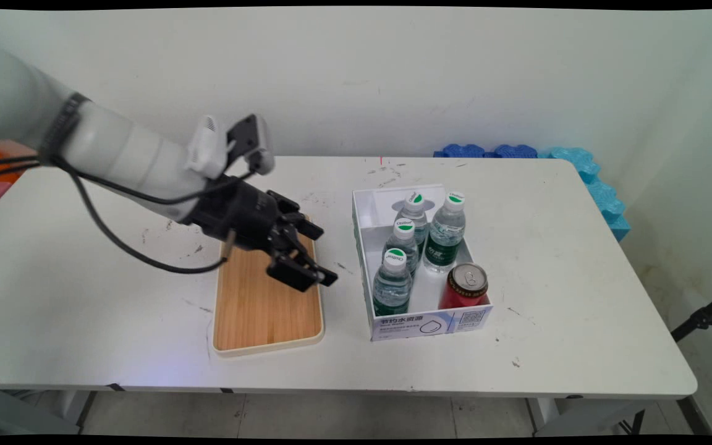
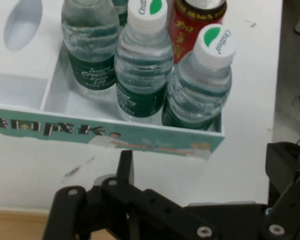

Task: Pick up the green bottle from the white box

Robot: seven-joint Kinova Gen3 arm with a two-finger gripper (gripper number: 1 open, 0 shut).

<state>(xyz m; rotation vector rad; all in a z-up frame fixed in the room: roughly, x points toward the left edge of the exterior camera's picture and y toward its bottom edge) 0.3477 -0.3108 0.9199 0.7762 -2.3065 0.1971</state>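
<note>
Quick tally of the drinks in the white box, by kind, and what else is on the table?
Clear plastic water bottles with white-and-green caps: 4
Red drink can: 1
White cardboard box: 1
Wooden tray with cream rim: 1
Total: 7

Black gripper (image 1: 306, 262) is being held with fingers spread over a wooden tray (image 1: 266, 296), empty-handed. A white box (image 1: 421, 321) just right of the tray is holding four water bottles (image 1: 392, 281) and a red can (image 1: 466, 285).
</note>
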